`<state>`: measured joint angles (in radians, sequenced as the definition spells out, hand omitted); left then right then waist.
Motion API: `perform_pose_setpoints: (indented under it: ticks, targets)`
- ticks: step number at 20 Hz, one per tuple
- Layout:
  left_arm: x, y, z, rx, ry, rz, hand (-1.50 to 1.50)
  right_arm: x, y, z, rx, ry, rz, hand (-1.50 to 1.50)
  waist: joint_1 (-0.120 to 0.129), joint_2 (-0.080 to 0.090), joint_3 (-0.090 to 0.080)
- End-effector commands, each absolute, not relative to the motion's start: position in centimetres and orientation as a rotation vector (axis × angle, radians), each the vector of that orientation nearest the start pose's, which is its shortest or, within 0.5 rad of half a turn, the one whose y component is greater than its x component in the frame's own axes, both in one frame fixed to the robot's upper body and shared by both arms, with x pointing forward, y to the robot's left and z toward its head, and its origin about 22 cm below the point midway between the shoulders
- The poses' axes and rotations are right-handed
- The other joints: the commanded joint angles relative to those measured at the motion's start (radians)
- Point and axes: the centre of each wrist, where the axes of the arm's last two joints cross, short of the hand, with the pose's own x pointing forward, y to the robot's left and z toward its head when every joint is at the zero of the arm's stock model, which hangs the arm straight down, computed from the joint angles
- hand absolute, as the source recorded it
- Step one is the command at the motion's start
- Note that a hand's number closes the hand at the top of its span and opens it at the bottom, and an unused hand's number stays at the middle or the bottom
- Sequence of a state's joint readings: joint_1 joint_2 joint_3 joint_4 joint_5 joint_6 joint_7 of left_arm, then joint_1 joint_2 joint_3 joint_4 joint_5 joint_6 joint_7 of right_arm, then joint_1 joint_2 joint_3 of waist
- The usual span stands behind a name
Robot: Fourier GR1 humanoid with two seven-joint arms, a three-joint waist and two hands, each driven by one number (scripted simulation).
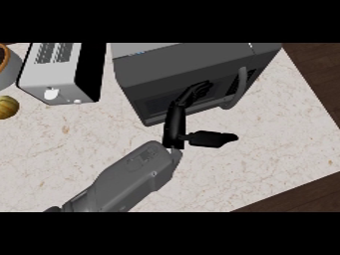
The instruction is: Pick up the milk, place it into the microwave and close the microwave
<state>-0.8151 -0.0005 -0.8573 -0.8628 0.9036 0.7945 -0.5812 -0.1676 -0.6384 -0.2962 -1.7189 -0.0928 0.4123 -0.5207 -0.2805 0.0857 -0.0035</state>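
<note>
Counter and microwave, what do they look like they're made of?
Counter: likely polished marble or similar stone, pale cream with faint darker veins. Microwave: probably painted metal or plastic, plain grey and matte, with no visible shine.

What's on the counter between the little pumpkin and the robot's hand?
The toaster; in the head view it stands between the pumpkin and the left hand, toward the back.
</note>
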Motion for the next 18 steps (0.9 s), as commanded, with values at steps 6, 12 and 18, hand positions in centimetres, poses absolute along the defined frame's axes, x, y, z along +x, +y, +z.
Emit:
perform_pose_setpoints:
  ticks: [6,12,18]
  targets:
    - [33.9,1.0,2.8,-0.057,-1.831,0.015,-1.50,27.2,-36.6,13.3,0.166,-2.283,0.522,-1.50,0.024,0.023,0.007]
    - [34.2,0.9,3.0,-0.052,-1.841,0.028,-1.50,27.9,-37.0,13.0,0.250,-2.236,0.483,-1.50,0.013,0.025,0.002]
    - [34.5,1.1,2.9,-0.045,-1.835,0.048,-1.50,28.4,-38.2,13.0,0.306,-2.205,0.453,-1.50,0.007,0.022,0.002]
